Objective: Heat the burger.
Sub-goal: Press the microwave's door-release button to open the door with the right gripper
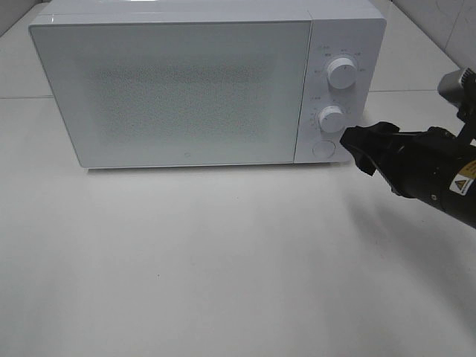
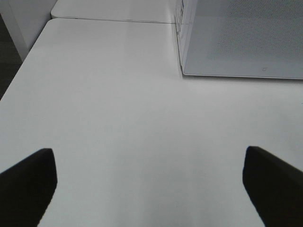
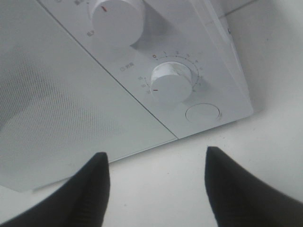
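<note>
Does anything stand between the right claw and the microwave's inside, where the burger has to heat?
Yes: the microwave's door is shut across the front. No burger shows in any view. The right claw, open, hangs by the control panel, with nothing between it and the lower dial or round button.

1. The right arm point(image 1: 431, 169) stretches in low from the right, nearly level.
2. The right gripper point(image 1: 357, 151) points left, fingers apart, nothing between them.
3. The left gripper point(image 2: 151, 189) hangs with fingers spread wide, empty.
</note>
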`<state>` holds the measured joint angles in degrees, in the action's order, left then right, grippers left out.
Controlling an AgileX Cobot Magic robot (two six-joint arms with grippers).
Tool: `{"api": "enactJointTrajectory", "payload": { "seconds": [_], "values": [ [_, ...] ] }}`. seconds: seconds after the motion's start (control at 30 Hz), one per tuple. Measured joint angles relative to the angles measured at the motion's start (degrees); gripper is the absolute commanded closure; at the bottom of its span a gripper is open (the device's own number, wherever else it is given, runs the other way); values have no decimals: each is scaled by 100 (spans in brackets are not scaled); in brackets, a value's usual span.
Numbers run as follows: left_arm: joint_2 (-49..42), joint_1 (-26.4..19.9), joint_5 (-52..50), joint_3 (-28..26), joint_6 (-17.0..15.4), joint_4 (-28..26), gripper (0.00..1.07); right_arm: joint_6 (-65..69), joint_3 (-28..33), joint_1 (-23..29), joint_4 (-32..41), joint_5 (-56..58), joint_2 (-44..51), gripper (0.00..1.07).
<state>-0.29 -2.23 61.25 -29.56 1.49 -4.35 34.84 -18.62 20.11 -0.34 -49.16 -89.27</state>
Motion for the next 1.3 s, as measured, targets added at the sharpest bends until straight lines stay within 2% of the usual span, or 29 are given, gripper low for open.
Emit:
{"api": "enactJointTrajectory", "payload": {
  "seconds": [0.03, 0.07, 0.1, 0.13, 0.17, 0.2, 0.23, 0.3, 0.33, 0.57, 0.7, 1.3],
  "values": [
    [0, 0, 0, 0, 0, 0, 7, 0, 0, 0, 0, 0, 0, 66],
    [0, 0, 0, 0, 0, 0, 7, 739, 0, 0, 0, -172, -166, 77],
    [0, 0, 0, 0, 0, 0, 7, 739, 0, 0, 0, -172, -166, 77],
    [0, 0, 0, 0, 0, 0, 7, 1129, 0, 0, 0, -269, -252, 81],
    [0, 0, 0, 0, 0, 0, 7, 1862, 0, 0, 0, -435, -401, 91],
    [0, 0, 0, 0, 0, 0, 7, 1862, 0, 0, 0, -435, -401, 91],
    [0, 0, 0, 0, 0, 0, 7, 2590, 6, 0, 0, -573, -539, 99],
    [0, 0, 0, 0, 0, 0, 7, 2985, 6, 0, 0, -630, -607, 103],
    [0, 0, 0, 0, 0, 0, 7, 3713, 6, 0, 0, -785, -739, 107],
    [0, 0, 0, 0, 0, 0, 7, 4973, -74, 0, 0, -985, -1186, 107],
    [0, 0, 0, 0, 0, 0, 7, 5489, -344, 0, 34, -985, -1513, 107],
    [0, 0, 0, 0, 0, 0, 7, 5460, -1541, 0, 619, -11, -2280, 107]
  ]
}}
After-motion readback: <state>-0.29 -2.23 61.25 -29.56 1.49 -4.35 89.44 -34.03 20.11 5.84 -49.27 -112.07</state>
